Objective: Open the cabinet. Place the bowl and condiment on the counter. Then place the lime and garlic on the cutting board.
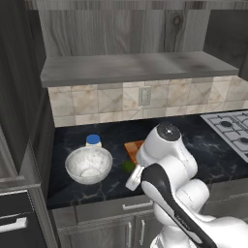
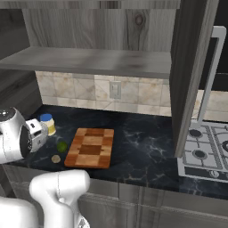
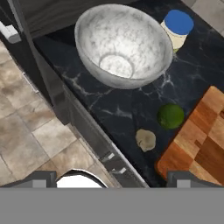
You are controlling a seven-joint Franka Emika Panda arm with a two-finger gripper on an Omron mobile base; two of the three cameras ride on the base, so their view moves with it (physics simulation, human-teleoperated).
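Note:
The cabinet (image 2: 191, 75) stands open, its right door swung out edge-on. On the black counter (image 3: 109, 109) sit the speckled bowl (image 3: 122, 43) (image 1: 88, 164) and, behind it, the blue-lidded condiment (image 3: 177, 27) (image 2: 47, 122). The lime (image 3: 170, 116) (image 2: 62, 146) and the garlic (image 3: 145, 139) (image 2: 55, 158) lie on the counter just left of the checkered cutting board (image 2: 90, 147) (image 3: 201, 140). My gripper (image 3: 113, 179) hangs open over the counter's front edge, nothing between its fingers, the garlic closest ahead.
A gas stove (image 2: 205, 151) takes up the counter's right end. The grey cabinet shelf (image 1: 135, 68) overhangs the tiled backsplash. Low cabinet fronts with short handles (image 3: 111, 162) run under the counter edge, with tiled floor (image 3: 26, 131) beyond. A tall dark unit (image 1: 19, 121) stands on the left.

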